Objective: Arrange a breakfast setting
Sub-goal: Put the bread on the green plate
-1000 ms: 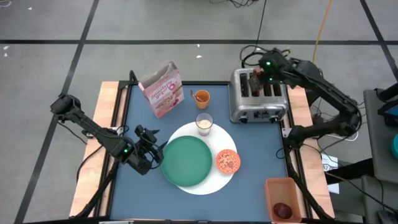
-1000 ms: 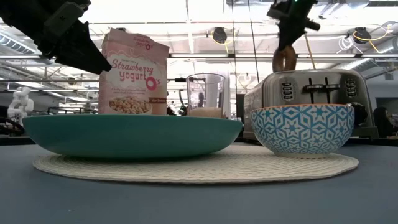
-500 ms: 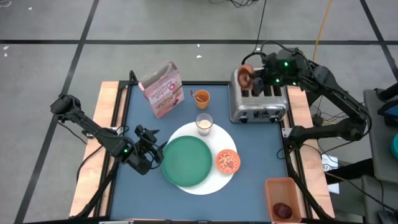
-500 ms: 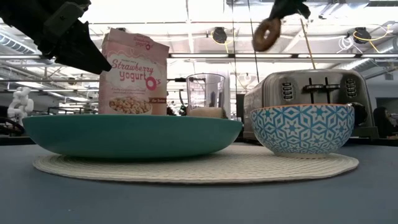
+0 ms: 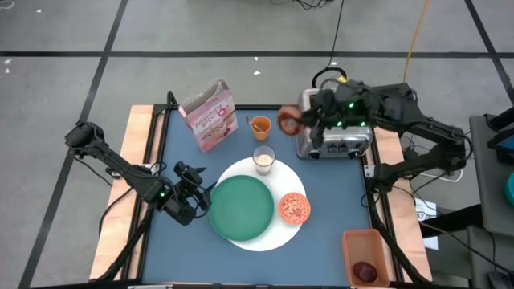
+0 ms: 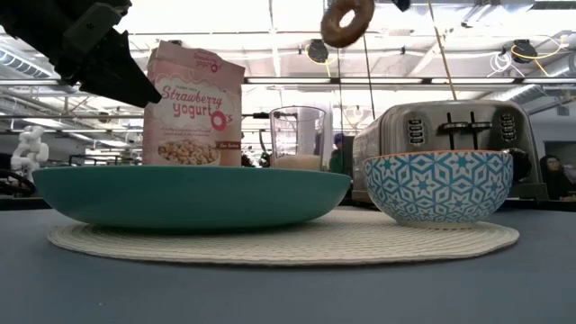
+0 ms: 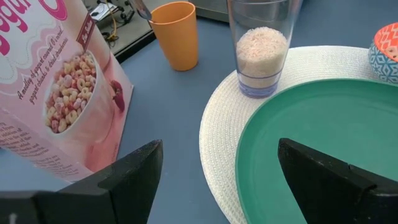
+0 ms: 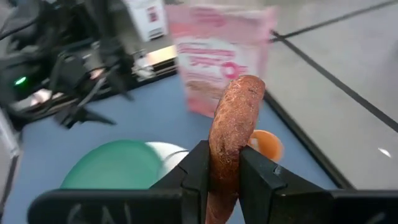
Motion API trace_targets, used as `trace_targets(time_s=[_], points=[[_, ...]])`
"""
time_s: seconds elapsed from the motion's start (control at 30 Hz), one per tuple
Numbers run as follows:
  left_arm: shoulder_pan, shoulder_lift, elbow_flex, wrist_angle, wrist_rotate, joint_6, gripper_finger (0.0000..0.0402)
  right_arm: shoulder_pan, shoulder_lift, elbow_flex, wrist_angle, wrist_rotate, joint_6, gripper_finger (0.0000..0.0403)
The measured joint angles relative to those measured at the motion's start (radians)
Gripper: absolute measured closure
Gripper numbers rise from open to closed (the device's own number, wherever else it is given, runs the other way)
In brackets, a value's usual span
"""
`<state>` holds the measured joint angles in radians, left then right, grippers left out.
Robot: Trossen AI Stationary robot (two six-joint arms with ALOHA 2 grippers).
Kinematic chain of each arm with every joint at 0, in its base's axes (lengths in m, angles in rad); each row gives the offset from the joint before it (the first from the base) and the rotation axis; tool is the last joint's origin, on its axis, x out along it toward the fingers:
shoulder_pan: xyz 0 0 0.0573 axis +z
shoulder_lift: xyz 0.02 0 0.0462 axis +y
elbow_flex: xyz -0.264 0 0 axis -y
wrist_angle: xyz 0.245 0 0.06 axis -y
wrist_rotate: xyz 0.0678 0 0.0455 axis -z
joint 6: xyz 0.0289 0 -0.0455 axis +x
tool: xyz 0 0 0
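From above, right gripper (image 5: 299,122) carrying the bagel (image 5: 287,120) in the air between toaster (image 5: 333,132) and cup (image 5: 259,125); at desk level, bagel hanging high, likely light, soft, crumbly; from the right wrist, fingers (image 8: 198,167) pinching its rim, the sensible hold; left gripper (image 7: 217,180) spread by the plate (image 7: 323,149).

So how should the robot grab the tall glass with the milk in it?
Best around the bare upper wall of the tall clear milk glass, coming in level from the side. It stands upright on the white round woven mat, so a sideways pinch above the milk keeps it from tipping. The open left gripper, by the green round plate, looks nearest; the right gripper holds the brown bagel.
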<state>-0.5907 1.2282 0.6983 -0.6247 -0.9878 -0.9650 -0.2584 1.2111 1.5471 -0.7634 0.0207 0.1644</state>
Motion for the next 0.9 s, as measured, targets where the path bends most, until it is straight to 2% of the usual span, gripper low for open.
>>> trace_targets(time_s=[0.33, 0.5, 0.63, 0.9], points=[[0.000, 0.000, 0.000, 0.001, 0.001, 0.000, 0.0080, 0.275, 0.172, 0.000, 0.101, 0.006, -0.039, 0.0346], [0.000, 0.000, 0.000, 0.000, 0.002, 0.000, 0.0080, 0.386, 0.276, 0.000, 0.149, 0.106, -0.040, 0.0346], [0.000, 0.000, 0.000, 0.000, 0.002, 0.000, 0.0080, 0.438, 0.366, 0.000, 0.188, 0.162, -0.057, 0.0346], [0.000, 0.000, 0.000, 0.000, 0.002, 0.013, 0.0080, 0.471, 0.532, 0.000, 0.316, 0.164, -0.173, 0.0346]])
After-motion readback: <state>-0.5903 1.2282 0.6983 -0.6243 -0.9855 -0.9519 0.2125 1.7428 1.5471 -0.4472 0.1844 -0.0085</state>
